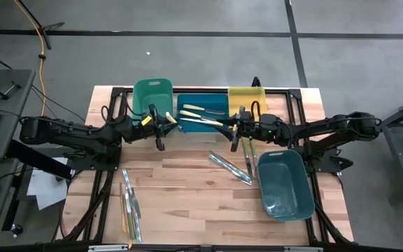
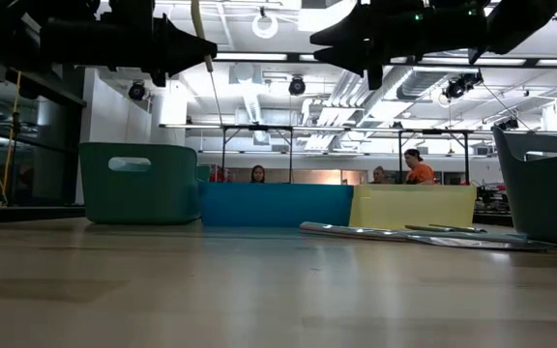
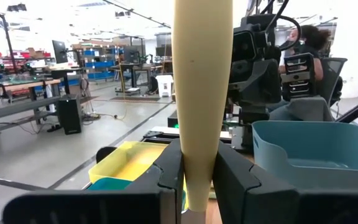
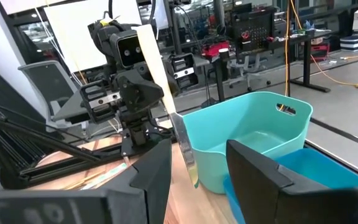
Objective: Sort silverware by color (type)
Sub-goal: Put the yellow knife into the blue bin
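My left gripper (image 1: 168, 123) (image 3: 197, 186) is at the near edge of the blue bin (image 1: 201, 124), high above the table, shut on a pale-yellow-handled utensil (image 3: 201, 93). That utensil also shows in the right wrist view (image 4: 157, 74) and in the low view (image 2: 202, 39). My right gripper (image 1: 234, 131) (image 4: 197, 180) faces it from the right, open and empty. Several pale-handled utensils (image 1: 200, 115) lie in the blue bin. More silverware lies on the table at the middle right (image 1: 231, 168) and at the near left (image 1: 130, 204). My left gripper pinches the utensil between its two fingers (image 3: 166, 177) at the narrow lower end of the pale handle (image 3: 197, 163). The fingers lie level, coming from the table's left, across the utensil. It stands about upright, handle up, its silvery end (image 4: 185, 155) hanging below, clear of the table.
A green bin (image 1: 152, 94) and a yellow bin (image 1: 247, 99) flank the blue one along the far edge. A teal bin (image 1: 284, 183) stands at the near right. Bare wood lies in the table's middle (image 1: 180, 175). People show in the room behind (image 2: 416, 166).
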Controlling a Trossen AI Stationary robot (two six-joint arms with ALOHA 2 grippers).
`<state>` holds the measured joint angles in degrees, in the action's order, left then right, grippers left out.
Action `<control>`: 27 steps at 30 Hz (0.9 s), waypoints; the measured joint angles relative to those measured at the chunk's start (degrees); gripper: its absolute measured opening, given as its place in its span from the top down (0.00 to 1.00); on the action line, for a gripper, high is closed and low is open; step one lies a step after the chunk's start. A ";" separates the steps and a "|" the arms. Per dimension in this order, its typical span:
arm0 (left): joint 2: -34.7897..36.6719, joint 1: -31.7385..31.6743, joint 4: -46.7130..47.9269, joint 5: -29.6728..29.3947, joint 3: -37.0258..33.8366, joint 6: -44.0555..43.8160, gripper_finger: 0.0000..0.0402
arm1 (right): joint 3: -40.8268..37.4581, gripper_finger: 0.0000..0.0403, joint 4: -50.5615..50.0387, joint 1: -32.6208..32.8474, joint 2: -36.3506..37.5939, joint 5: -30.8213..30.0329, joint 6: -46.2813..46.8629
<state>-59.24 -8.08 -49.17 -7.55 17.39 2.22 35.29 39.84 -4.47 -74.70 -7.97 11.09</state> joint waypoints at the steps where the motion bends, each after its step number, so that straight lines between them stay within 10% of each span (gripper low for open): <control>1: 0.00 0.00 0.00 0.00 0.00 0.00 0.88 | 0.00 0.63 -0.06 0.00 0.00 0.00 -0.03; 27: -0.17 -3.22 7.04 -0.02 6.50 2.37 0.88 | 0.02 0.63 -0.16 0.00 0.00 -0.01 0.73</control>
<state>-59.41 -11.30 -42.13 -7.57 23.88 4.59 35.31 39.68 -4.47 -74.70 -7.98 11.82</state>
